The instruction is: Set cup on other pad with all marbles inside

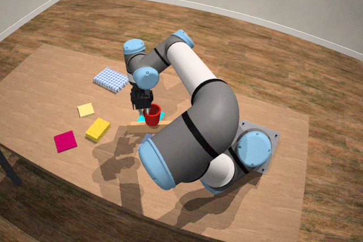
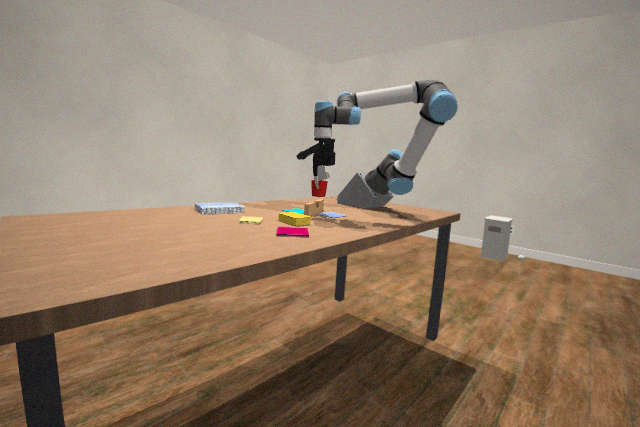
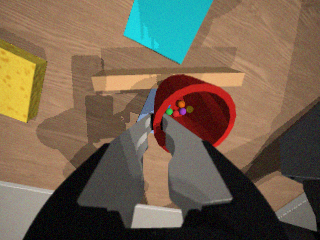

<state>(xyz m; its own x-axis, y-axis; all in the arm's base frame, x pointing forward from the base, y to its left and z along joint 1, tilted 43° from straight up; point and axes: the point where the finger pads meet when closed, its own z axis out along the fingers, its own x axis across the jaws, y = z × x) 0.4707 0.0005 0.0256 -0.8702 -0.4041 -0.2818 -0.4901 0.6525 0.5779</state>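
My gripper (image 1: pixel 144 113) (image 2: pixel 318 175) (image 3: pixel 157 114) is shut on the near rim of the red cup (image 1: pixel 152 117) (image 2: pixel 319 188) (image 3: pixel 200 115) and holds it upright in the air. Several coloured marbles (image 3: pixel 180 109) lie in the cup's bottom. In the wrist view the cup hangs over the wooden rail (image 1: pixel 136 123) (image 2: pixel 313 206) (image 3: pixel 125 80). The cyan pad (image 1: pixel 140 118) (image 2: pixel 293 211) (image 3: pixel 167 25) lies beyond the rail. The light blue pad (image 1: pixel 144 138) (image 2: pixel 331 214) lies on the near side; only a sliver of it shows in the wrist view (image 3: pixel 148 107).
A yellow sponge (image 1: pixel 97 129) (image 2: pixel 294 218) (image 3: pixel 17 82), a pale yellow square (image 1: pixel 85 109) (image 2: pixel 250 219), a magenta square (image 1: pixel 65 141) (image 2: pixel 292 231) and a blue checked cloth (image 1: pixel 111 79) (image 2: pixel 219 207) lie left of the pads. The arm's base (image 1: pixel 254 148) stands to the right.
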